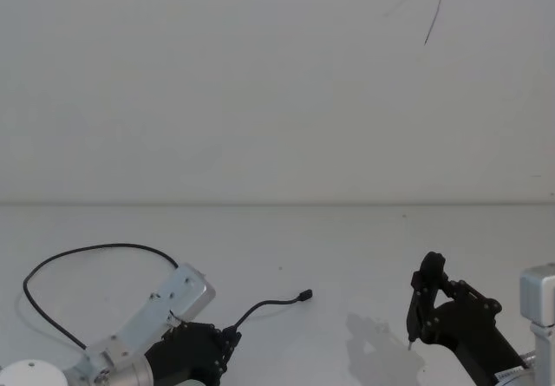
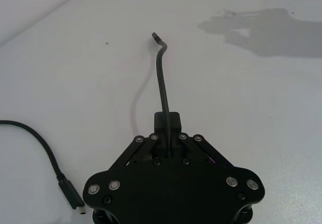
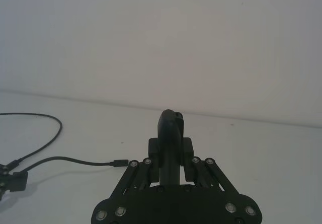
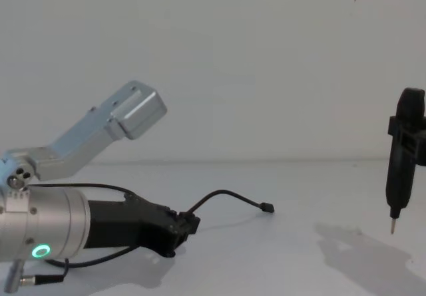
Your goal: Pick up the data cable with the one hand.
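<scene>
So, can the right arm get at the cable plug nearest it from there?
Likely not to grip it: the right gripper is shut on a pen tool. Bare table lies between it and the plug; the left gripper holds the cable.

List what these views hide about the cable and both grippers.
- Head view: the data cable passes behind the left arm's silver link, so its run to the left gripper is hidden.
- Left wrist view: the gripper body covers the cable's run farther back from the fingertips.
- Right wrist view: the pen-shaped tool held in the right gripper hides its own tip.
</scene>
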